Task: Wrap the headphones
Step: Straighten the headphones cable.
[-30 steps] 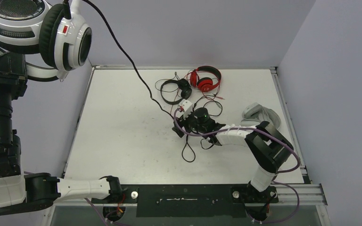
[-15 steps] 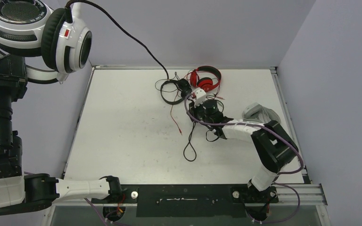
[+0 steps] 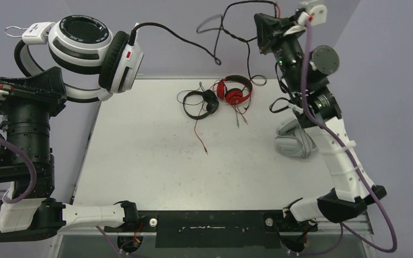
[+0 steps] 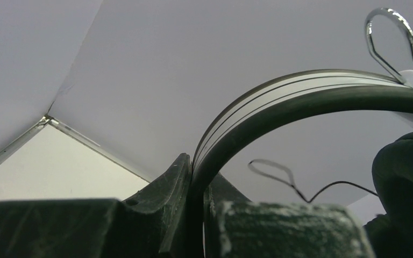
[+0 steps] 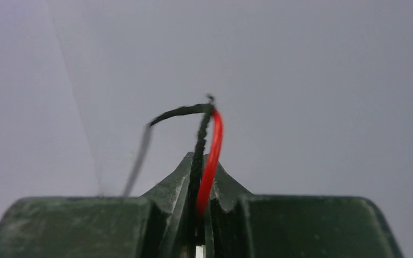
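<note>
left fingers [image 4: 166, 215] clamp headphones band [image 4: 301, 94]; right fingers [image 5: 166, 212] pinch black and red cables [image 5: 207, 161].

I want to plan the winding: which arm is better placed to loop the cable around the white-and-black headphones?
Probably the right. The right gripper is shut on the black cable of the white-and-black headphones; the left gripper is busy clamping their headband.

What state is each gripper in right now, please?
Left gripper: closed on the headband of the white-and-black headphones.
Right gripper: closed on a black cable and a red cable.
</note>
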You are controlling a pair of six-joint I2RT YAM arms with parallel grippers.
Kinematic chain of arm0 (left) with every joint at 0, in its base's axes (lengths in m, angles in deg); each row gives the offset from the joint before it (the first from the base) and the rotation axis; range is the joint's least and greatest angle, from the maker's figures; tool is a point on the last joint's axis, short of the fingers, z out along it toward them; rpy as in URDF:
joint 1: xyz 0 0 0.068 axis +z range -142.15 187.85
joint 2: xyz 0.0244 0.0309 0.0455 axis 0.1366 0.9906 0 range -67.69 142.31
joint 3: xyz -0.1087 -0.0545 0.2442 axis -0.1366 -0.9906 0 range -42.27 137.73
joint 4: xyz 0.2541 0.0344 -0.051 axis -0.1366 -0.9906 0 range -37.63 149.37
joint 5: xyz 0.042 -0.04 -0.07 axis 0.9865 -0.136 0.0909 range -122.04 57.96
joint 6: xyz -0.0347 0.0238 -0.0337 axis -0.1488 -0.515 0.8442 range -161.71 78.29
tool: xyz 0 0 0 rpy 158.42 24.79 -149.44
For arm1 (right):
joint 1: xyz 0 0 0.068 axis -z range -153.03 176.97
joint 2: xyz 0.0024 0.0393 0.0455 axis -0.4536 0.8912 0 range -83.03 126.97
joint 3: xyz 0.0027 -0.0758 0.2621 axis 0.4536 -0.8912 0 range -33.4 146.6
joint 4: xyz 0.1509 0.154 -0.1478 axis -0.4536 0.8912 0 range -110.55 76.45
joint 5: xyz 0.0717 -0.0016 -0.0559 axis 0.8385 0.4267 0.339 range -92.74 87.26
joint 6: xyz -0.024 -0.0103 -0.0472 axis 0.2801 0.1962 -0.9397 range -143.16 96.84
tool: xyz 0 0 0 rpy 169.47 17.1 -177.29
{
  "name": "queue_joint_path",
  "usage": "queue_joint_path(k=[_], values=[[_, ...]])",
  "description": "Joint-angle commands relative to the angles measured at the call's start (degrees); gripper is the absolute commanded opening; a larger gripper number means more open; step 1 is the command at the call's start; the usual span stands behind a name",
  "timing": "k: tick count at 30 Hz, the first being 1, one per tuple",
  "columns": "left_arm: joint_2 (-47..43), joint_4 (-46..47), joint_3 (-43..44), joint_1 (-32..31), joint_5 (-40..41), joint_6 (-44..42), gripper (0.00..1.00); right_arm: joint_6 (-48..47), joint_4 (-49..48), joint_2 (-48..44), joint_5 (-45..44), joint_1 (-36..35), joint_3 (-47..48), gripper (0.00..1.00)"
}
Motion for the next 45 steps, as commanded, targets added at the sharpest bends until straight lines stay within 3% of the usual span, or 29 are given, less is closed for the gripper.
queue_joint_path(k=[1, 3, 8, 12, 15, 18, 21, 27, 30, 33, 38, 39, 41, 42, 44, 45], values=[[-0.70, 7.33, 0.04, -0.42, -1.09, 0.17, 0.00, 0.42, 4.60, -3.96, 5.38, -1.71, -5.30, 0.00], [-0.59, 7.50, 0.06, -0.46, -1.20, 0.13, 0.00, 0.59, 8.67, -2.55, 2.42, -1.73, -8.06, 0.00], [0.56, 7.76, 1.45, -0.55, -1.37, -0.98, 0.00, 7.58, 19.28, 1.34, -27.47, 2.56, -5.42, 0.00], [1.01, 7.32, 2.53, -0.55, -1.37, -1.51, 0.00, 5.79, 15.20, 0.46, -35.86, 10.42, 0.06, 0.00], [0.16, 7.65, 1.20, -0.63, -1.27, -0.88, 0.00, 2.25, 16.59, 4.42, -43.16, 14.96, 10.15, 0.00], [-0.41, 7.88, 0.55, -0.64, -1.06, -0.65, 0.00, 0.31, 17.82, 7.54, -42.15, 16.37, 16.68, 0.00], [-0.27, 8.21, 0.55, -0.72, -0.91, -1.13, 0.00, 1.40, 18.10, 6.28, -31.51, 14.37, 14.13, 0.00], [1.07, 10.16, 0.72, -0.90, -1.18, -2.95, 0.00, -5.25, 15.75, 1.38, -12.17, -7.23, -1.46, 0.00], [1.76, 11.80, 0.24, -0.90, -1.26, -4.01, 0.00, -4.81, 13.21, -1.46, -4.89, -11.84, -8.40, 0.00], [2.44, 12.10, 0.81, -0.93, -1.15, -4.72, 0.00, -0.41, 12.92, -3.37, -12.12, -8.74, -12.48, 0.00], [2.14, 11.03, -1.69, -1.03, -0.68, -2.94, 0.00, 18.63, 19.28, -4.42, -9.13, 11.93, -22.78, 0.00], [2.32, 10.74, -2.52, -1.11, -0.32, -2.69, 0.00, 21.04, 19.99, -4.85, -8.11, 14.49, -26.29, 0.02], [3.02, 10.31, -4.40, -1.29, 1.54, -2.64, 0.00, 23.37, 21.74, -5.92, -6.99, 16.93, -32.64, 0.43], [3.42, 9.93, -5.62, -1.31, 2.26, -2.34, 0.00, 23.19, 22.19, -6.82, -6.45, 17.22, -35.16, 0.57], [4.06, 6.74, -8.29, -1.40, 4.43, 1.93, 0.00, 22.06, 20.75, -9.96, -4.89, 17.26, -40.22, 0.71], [4.08, -0.41, -9.14, -1.42, 4.34, 9.76, 0.00, 21.35, 19.46, -12.31, -4.29, 17.26, -42.74, 0.74]])
